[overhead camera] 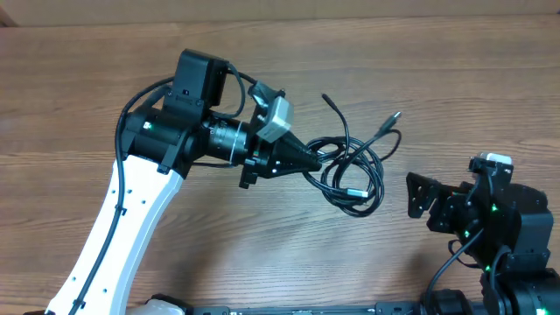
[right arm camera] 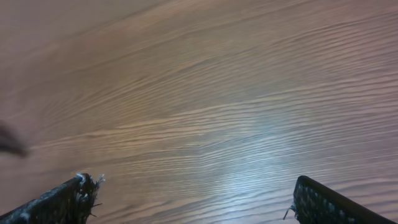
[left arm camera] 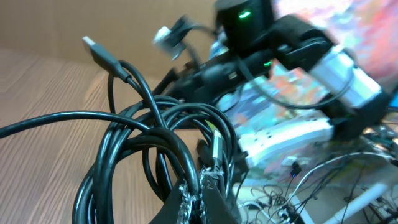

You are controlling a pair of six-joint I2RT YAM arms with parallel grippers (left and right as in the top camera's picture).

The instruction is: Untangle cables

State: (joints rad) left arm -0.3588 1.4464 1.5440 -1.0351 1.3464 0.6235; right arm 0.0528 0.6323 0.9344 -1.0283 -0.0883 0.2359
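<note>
The cables (overhead camera: 350, 157) hang from my left gripper as a tangled bunch of thin black loops above the wooden table, right of centre. Loose plug ends stick out at the upper right (overhead camera: 395, 115) and at the bottom (overhead camera: 354, 191). My left gripper (overhead camera: 320, 157) reaches in from the left and is shut on a strand at the bundle's left edge. In the left wrist view the cables (left arm camera: 106, 155) fill the frame, with one strand pinched between the frayed fingertips of the left gripper (left arm camera: 200, 198) and a plug (left arm camera: 99, 53) pointing up. My right gripper (overhead camera: 415, 196) stands open to the right of the bundle, apart from it, and holds nothing (right arm camera: 194, 186).
The right arm's body (overhead camera: 499, 219) fills the lower right corner. The left arm (overhead camera: 131, 210) runs from the bottom left up to the middle. The right wrist view has only bare wood table (right arm camera: 205, 93).
</note>
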